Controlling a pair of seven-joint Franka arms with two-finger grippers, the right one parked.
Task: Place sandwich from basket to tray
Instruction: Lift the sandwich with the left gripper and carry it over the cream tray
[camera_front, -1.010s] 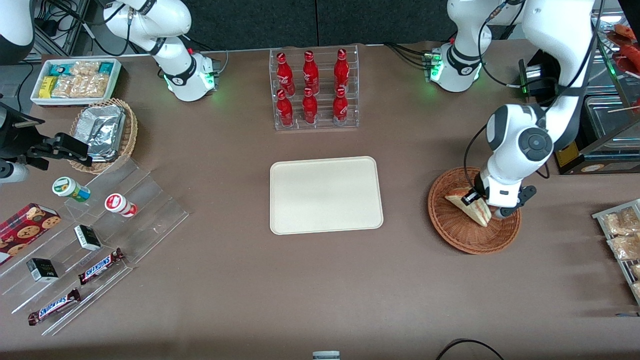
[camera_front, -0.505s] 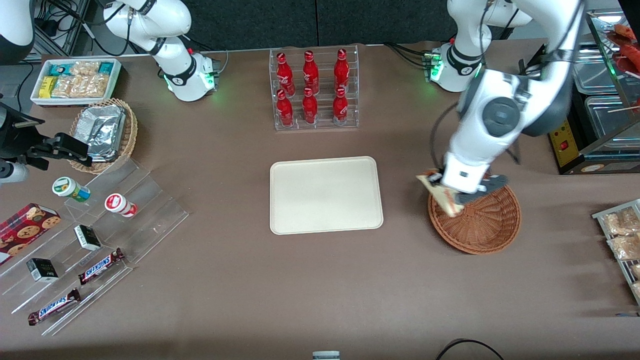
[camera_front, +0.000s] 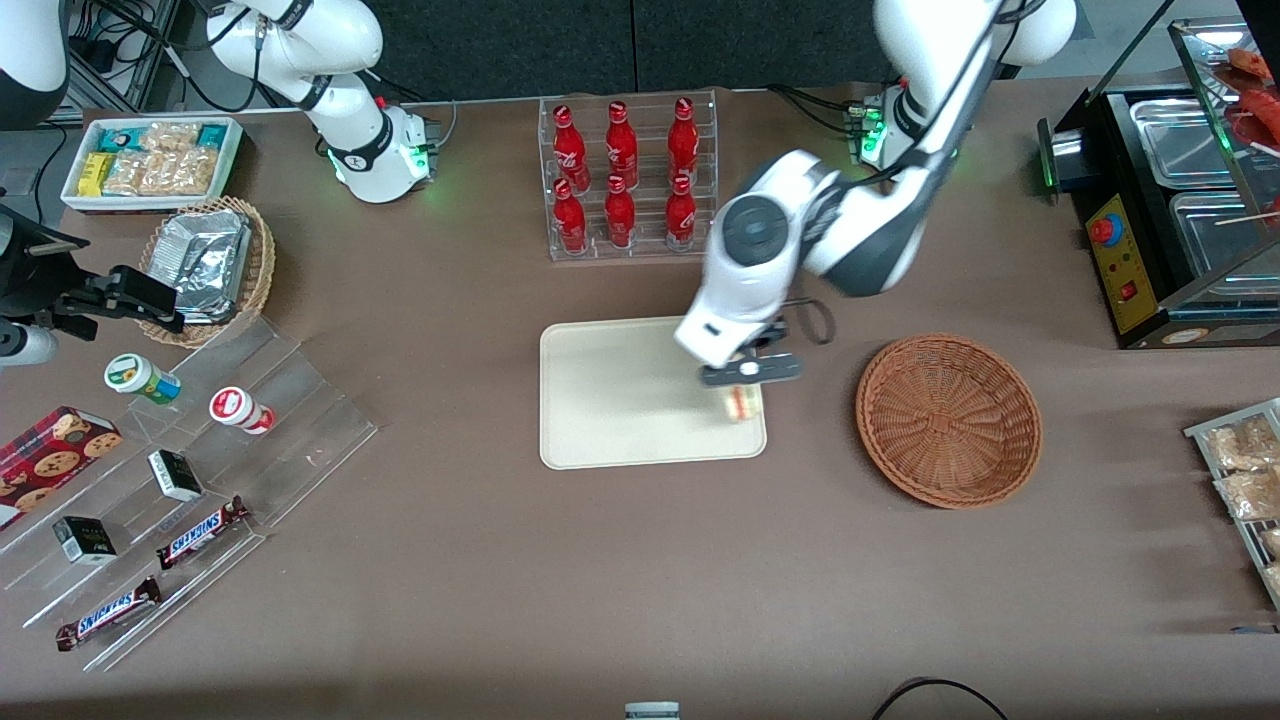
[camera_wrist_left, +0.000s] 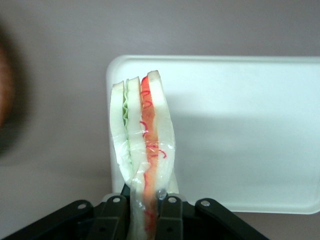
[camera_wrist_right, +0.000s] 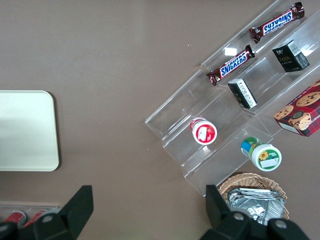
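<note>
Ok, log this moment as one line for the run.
phase: carry | gripper: shut on sandwich, above tray edge nearest basket | basket: empty | sandwich: not yet released

In the front view the claw (camera_front: 741, 385) and its wrist cover most of the sandwich (camera_front: 740, 403); only a small end shows just under the claw. In the wrist view the picture edge cuts off the gripped end of the sandwich (camera_wrist_left: 142, 150), and the tray (camera_wrist_left: 240, 135) runs out of frame.
</note>
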